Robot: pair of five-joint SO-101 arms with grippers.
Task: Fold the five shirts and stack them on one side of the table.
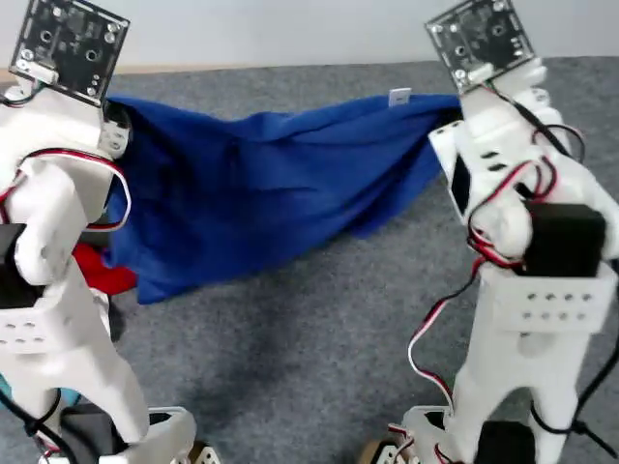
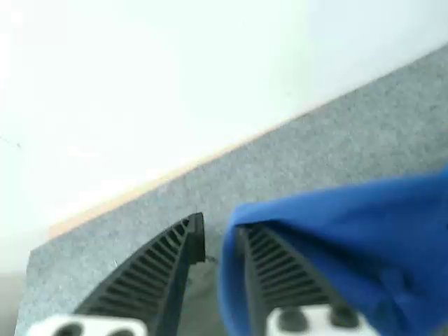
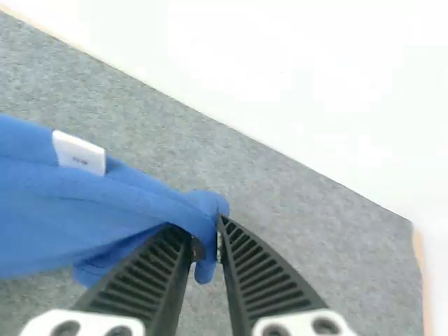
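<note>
1. Two grippers hold one blue shirt stretched between them over the grey table.
2. The left gripper is opening at one end of the shirt. The cloth drapes over one finger and runs down between the pair.
3. The right gripper pinches the opposite end, near the shirt's white label.
4. The shirt's middle sags lower than its held ends.
5. A red cloth lies beside the left arm, touching the shirt's edge.

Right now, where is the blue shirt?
In the high view the blue shirt stretches across the far part of the grey table, one end in the left gripper, the other in the right gripper.
</note>
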